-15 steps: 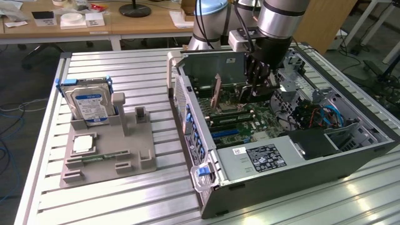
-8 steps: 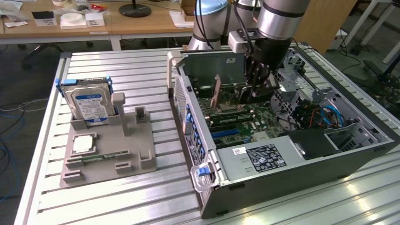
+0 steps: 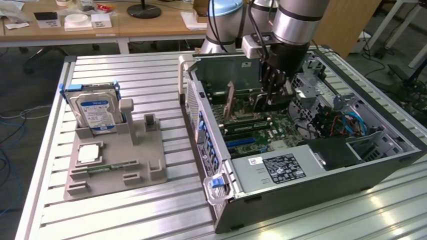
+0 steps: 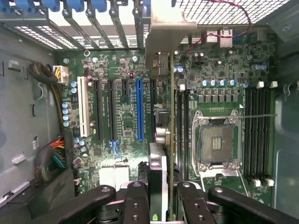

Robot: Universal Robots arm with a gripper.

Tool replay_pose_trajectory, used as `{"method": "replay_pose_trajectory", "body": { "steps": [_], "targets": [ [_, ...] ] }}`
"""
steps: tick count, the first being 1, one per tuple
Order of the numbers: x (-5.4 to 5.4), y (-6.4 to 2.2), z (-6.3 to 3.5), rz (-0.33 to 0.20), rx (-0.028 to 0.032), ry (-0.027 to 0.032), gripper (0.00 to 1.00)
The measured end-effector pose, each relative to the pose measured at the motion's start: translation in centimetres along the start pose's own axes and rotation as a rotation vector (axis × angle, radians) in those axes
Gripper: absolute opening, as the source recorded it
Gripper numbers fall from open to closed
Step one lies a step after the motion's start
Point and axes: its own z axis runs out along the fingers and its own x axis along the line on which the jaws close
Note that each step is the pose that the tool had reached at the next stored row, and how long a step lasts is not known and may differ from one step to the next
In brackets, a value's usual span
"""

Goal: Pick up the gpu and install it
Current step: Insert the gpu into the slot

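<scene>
The gpu (image 4: 159, 140) sits clamped edge-on between my claw's (image 4: 158, 200) fingers (image 4: 135, 200), inside the open computer case (image 3: 400, 150). Its long axis runs straight ahead of my claw, parallel to the blue slot (image 4: 139, 109) just beside it on the motherboard (image 4: 219, 93).

Slatted table (image 3: 133, 75), computer case (image 3: 320, 175), grey fixture (image 3: 117, 160)

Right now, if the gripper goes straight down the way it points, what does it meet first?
The gripper holds the gpu edge-on above the motherboard. Going straight on, the card's lower edge would probably meet the board first, at or near the black slot beside the blue slot. Depth is unclear, so exact alignment cannot be confirmed.
</scene>
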Motion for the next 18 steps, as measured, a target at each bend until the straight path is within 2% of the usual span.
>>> {"method": "replay_pose_trajectory", "body": {
  "steps": [13,18],
  "targets": [
    [0.1,0.2,1.58,0.0,0.0,-0.0001,0.28],
    [0.1,0.21,1.67,0.0,0.0,0.0,0.28]
  ]
}}
